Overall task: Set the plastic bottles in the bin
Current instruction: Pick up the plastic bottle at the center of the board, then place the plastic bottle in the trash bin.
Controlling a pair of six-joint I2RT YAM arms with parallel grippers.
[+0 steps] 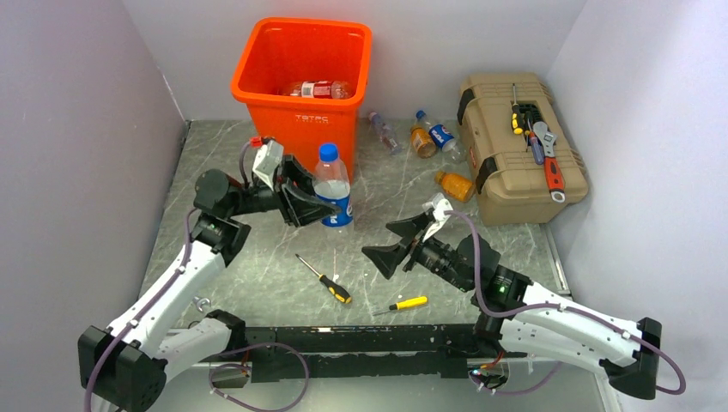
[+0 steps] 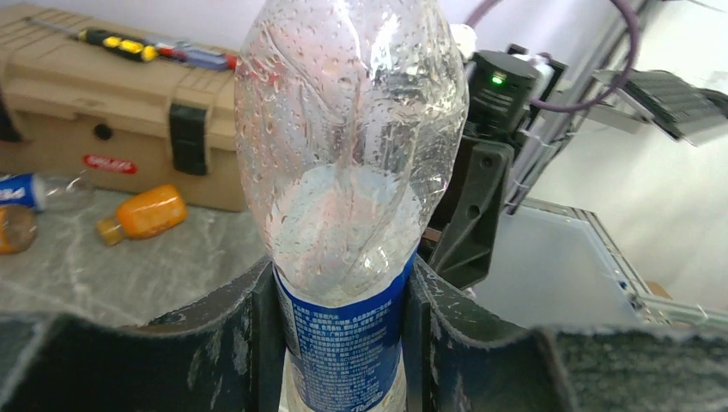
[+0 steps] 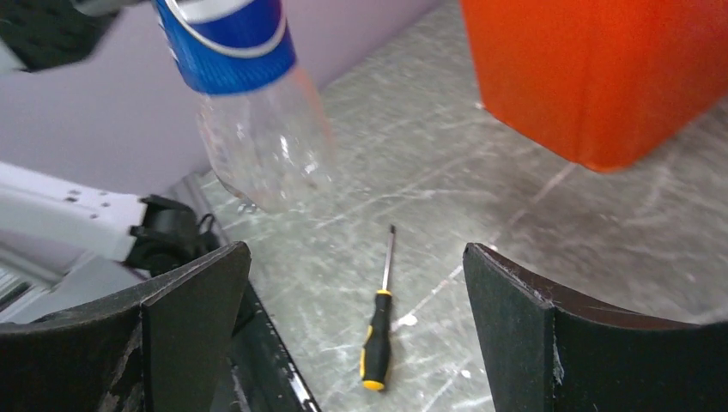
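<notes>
While clamped, the bottle (image 2: 348,172) shows an illegible blue label (image 2: 343,343).

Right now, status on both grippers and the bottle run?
Left gripper shut on blue-label bottle, upright beside the bin. Right gripper open, empty. Four bottles loose by the toolbox. Nothing seen between bottle and bin.

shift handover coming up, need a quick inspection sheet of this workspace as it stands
surface: grey marbled tabletop, nothing spilled seen
job's things: blue-label bottle held beside the orange bin; one bottle inside the bin; four loose bottles by the toolbox
clutter: two screwdrivers on the tabletop; tools on the tan toolbox
grippers: left gripper shut on the blue-label bottle; right gripper open, empty
cables: purple cables along both arms
surroundings: plain pale walls on three sides
</notes>
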